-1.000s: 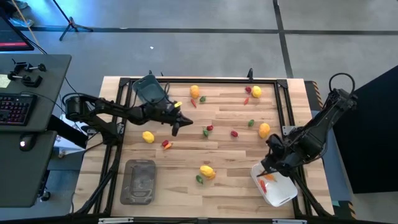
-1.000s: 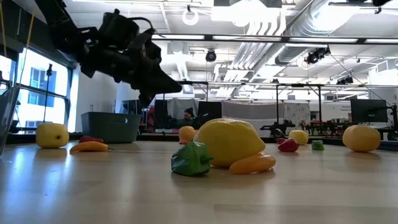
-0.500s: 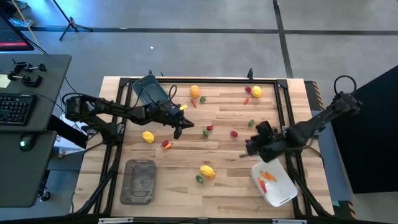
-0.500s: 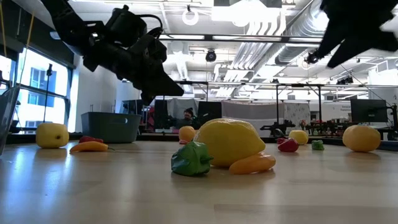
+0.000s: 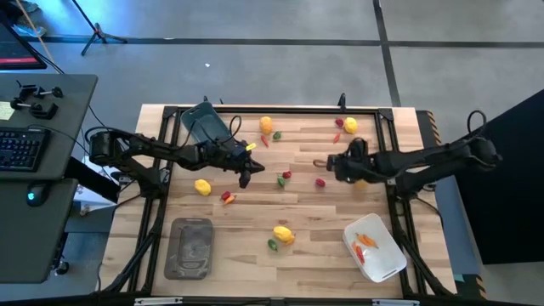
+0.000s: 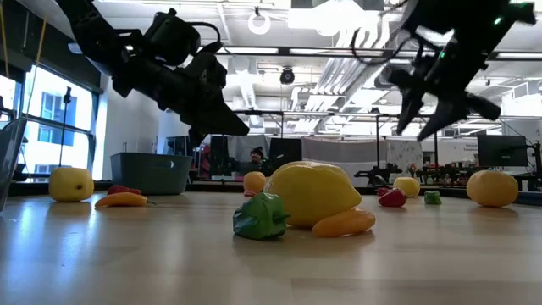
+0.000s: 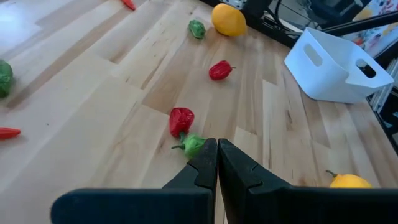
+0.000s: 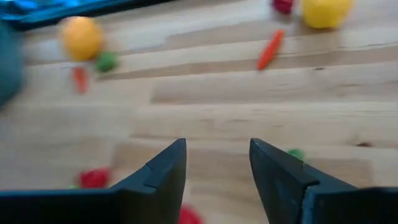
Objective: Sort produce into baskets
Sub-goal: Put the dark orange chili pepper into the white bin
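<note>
- High view: left gripper [image 5: 245, 175] hangs over the table's [image 5: 314, 255] mid-left, just beside the blue-grey tub [image 5: 204, 124] at the far left corner; fingers pressed together, holding nothing
- Right gripper [image 5: 321, 163] reaches in from the right, above the red piece [image 5: 320, 182] and next to the green piece [image 5: 343, 168]; fingers spread, nothing between them
- White tub [image 5: 379, 252] sits at the near right edge with orange and red bits inside; grey tray [image 5: 192, 247] lies at the near left
- Loose produce is spread over the boards: lemon [image 5: 283, 233] near centre front, another lemon [image 5: 202, 187] at left, orange round [image 5: 266, 125] and a yellow fruit [image 5: 350, 126] at the far side
- Low view only: a green piece [image 6: 261, 215] and an orange stick [image 6: 343, 223] lean against the front lemon; both grippers hang clear above the table top; the room behind, with a person far back
- Left wrist view only: a red piece [image 7: 181, 118] and a green one [image 7: 193, 145] touching each other just ahead of the closed fingers [image 7: 204, 165]; the white tub's handle cut-outs show
- Right wrist view: blurred; open fingers [image 8: 169, 163] over bare boards, a carrot stick [image 8: 269, 49] and the orange round beyond
- Hard to make out: the white tub's contents cannot be told apart by kind; the right arm partly covers a yellow fruit [image 5: 364, 181] beneath it; the tray looks dark inside, contents unclear
</note>
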